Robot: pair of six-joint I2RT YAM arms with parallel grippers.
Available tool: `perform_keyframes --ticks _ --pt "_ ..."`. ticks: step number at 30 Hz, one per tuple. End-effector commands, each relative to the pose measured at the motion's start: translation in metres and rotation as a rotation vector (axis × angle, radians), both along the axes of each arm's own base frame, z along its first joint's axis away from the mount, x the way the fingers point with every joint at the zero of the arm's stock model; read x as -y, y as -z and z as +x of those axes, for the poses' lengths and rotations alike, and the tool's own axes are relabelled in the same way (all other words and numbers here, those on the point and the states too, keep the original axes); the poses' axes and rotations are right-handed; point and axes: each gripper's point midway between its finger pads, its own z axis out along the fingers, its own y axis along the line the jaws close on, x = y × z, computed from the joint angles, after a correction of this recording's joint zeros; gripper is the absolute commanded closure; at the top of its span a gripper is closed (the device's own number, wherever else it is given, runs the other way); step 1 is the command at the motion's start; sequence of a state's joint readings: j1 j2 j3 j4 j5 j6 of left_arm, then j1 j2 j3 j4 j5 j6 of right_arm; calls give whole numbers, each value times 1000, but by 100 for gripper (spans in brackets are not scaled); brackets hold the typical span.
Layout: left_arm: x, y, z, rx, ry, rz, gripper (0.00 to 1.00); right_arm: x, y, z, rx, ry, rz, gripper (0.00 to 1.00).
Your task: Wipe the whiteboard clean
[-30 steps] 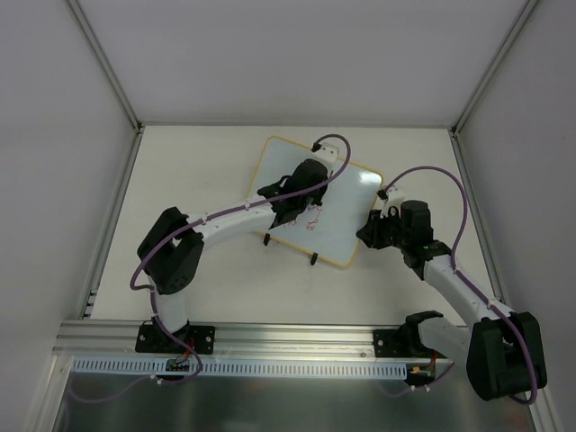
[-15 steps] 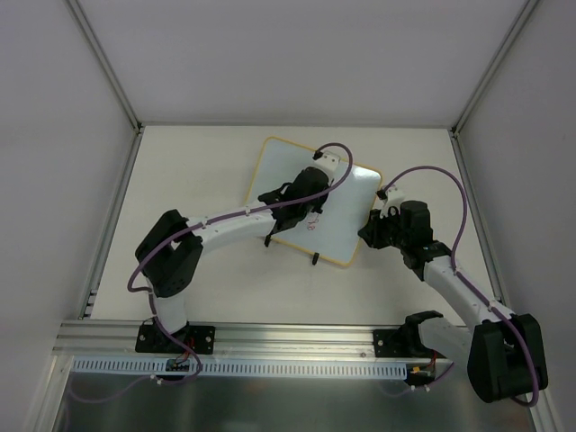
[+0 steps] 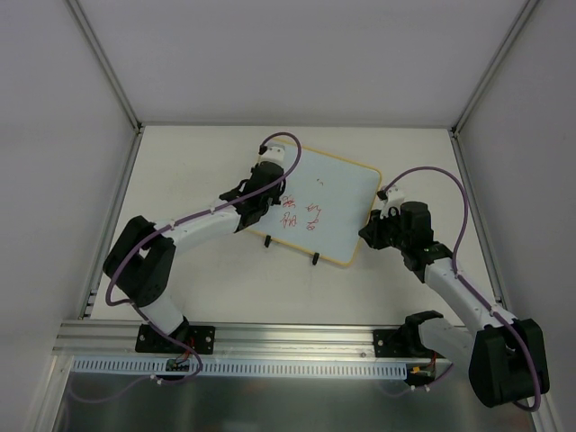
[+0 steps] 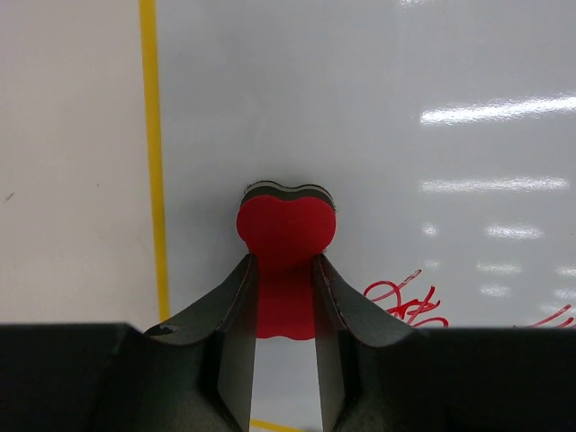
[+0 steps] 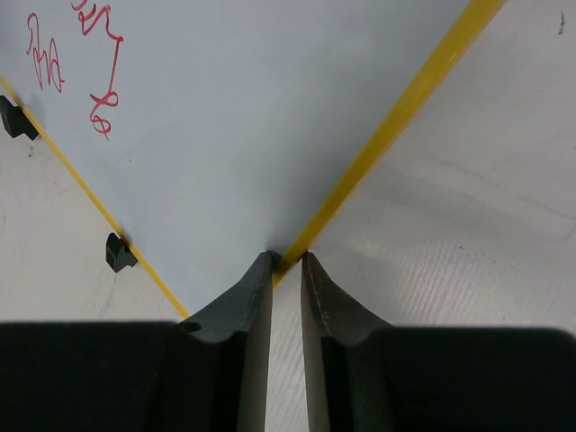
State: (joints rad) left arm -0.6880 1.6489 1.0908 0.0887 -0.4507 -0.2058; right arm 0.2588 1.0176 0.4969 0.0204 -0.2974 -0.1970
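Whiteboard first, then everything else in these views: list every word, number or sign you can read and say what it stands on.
Red scribbles on the whiteboard: handwritten loops; no letter or number can be made out in any view.
Small red mark higher on the board: too small to read.
Red eraser in the left claw: no text on it.
Nothing else shows a readable label.

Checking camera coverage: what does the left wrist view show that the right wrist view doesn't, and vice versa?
Left wrist only: the left claw shut on a small red lobed block. Right wrist only: the right claw straddling the thin yellow frame, plus two small black clips. Both: the glossy white whiteboard inside that frame, with red scribbles.
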Motion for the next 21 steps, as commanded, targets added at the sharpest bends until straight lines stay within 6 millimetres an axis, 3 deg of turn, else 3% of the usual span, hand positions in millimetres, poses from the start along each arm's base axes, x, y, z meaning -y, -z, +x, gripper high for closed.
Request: perform_keyframes --ticks 1,2,8,12,16,21 --pt "13 8 -1 -22 24 2 100 3 -1 2 37 -6 -40 100" --pt "25 -6 4 9 42 -7 100 3 -1 2 37 -7 -40 100" --pt "64 -19 19 55 111 14 100 2 -2 2 42 -13 -46 100" --pt "98 -2 10 38 205 46 100 2 -1 1 41 -16 -53 100" --pt "136 7 -11 27 317 60 100 1 -1 1 42 -19 -59 100" --pt "163 22 -38 -4 444 76 100 0 -2 2 48 -21 -63 100"
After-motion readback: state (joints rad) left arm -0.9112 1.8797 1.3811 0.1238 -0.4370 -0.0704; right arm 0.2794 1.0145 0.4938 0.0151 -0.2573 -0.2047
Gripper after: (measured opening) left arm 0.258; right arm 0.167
